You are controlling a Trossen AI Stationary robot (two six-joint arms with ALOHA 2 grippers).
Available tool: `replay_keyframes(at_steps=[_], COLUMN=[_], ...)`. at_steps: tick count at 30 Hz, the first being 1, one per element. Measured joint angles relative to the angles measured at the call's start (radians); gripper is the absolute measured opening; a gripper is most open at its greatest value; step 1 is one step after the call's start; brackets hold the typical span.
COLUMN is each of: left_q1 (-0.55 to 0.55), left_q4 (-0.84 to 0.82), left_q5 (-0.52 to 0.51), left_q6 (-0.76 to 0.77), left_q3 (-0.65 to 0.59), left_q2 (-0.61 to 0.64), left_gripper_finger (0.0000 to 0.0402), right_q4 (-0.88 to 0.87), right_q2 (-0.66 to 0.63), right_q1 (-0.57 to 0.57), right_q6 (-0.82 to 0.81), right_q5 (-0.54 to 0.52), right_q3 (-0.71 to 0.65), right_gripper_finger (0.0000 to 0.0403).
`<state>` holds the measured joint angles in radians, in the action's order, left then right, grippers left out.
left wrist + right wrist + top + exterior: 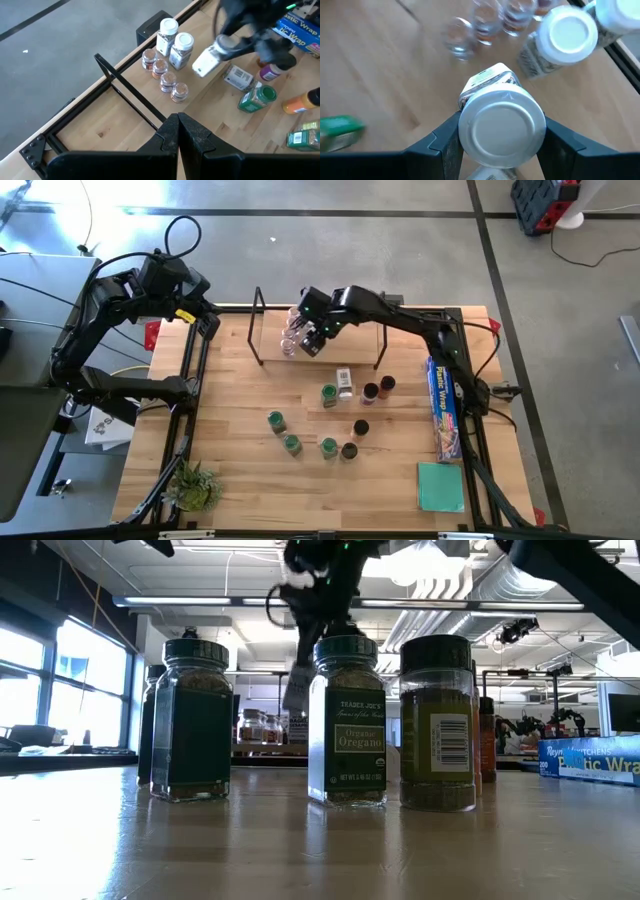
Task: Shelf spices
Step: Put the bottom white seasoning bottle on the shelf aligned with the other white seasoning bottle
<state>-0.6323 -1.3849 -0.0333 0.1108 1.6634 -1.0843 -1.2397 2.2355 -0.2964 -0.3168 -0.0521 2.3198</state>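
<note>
While left claw [177,131] waits pressed together off table, right claw [501,135] pinches white-capped spice jar [501,127] over shelf [262,330].

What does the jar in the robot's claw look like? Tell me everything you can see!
The white-capped jar is small and square-sided, with a flat white lid and a pale printed label with a bit of green on it. The right gripper squeezes it between two dark fingers, one on each side of the cap. From the left wrist view the jar hangs tilted in the air above the wooden board, near the jars already standing there. Nothing else touches it.
</note>
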Motion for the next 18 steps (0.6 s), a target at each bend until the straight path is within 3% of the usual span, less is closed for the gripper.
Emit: replay_keyframes(at_steps=[9, 18], left_q1=[0.000, 0.000], left_q4=[0.002, 0.002], left_q5=[-0.002, -0.002], left_q6=[0.009, 0.016], left_q3=[0.000, 0.000], left_q2=[-0.002, -0.002], left_gripper_finger=[0.0001, 0.0001], right_q4=[0.034, 0.083], right_q2=[0.071, 0.079], right_q1=[-0.032, -0.023], right_q6=[-0.020, -0.018], right_q5=[0.006, -0.042], right_q3=[-0.001, -0.001], right_gripper_finger=[0.0189, 0.0230])
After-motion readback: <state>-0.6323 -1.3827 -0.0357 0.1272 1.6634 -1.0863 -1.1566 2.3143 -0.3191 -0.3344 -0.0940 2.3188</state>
